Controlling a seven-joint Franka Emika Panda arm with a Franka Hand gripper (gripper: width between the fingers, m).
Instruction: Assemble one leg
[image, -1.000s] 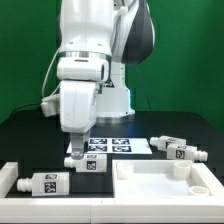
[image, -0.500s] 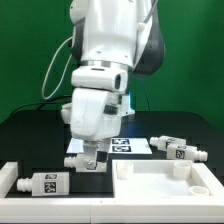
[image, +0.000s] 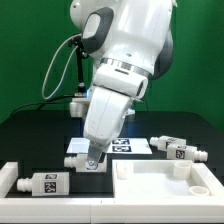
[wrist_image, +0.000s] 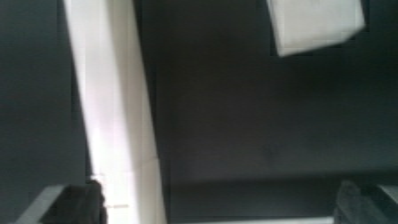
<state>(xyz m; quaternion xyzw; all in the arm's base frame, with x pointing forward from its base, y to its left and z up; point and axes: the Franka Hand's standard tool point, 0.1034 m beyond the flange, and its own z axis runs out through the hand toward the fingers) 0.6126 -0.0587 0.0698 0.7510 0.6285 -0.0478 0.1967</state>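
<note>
Several white legs with black-and-white tags lie on the black table. One (image: 45, 183) is at the front on the exterior view's left, two (image: 168, 146) (image: 192, 155) on its right, and one (image: 88, 164) is partly hidden below my gripper (image: 95, 157). The gripper hangs low over that leg, tilted. In the wrist view the gripper (wrist_image: 217, 206) is open wide, with dark fingertips (wrist_image: 71, 205) at both sides and only black table in the middle. A long white bar (wrist_image: 111, 110) runs just inside one finger; I cannot tell which part it is.
A large white tabletop part (image: 165, 185) lies at the front on the exterior view's right. A low white wall (image: 10, 176) is at the front left. The marker board (image: 120, 145) lies behind the gripper. A white piece (wrist_image: 317, 28) shows far ahead in the wrist view.
The arm has swung toward the exterior view's right and now leans, with the wrist tilted. The gripper stays low by the middle leg. Nothing was picked up.
</note>
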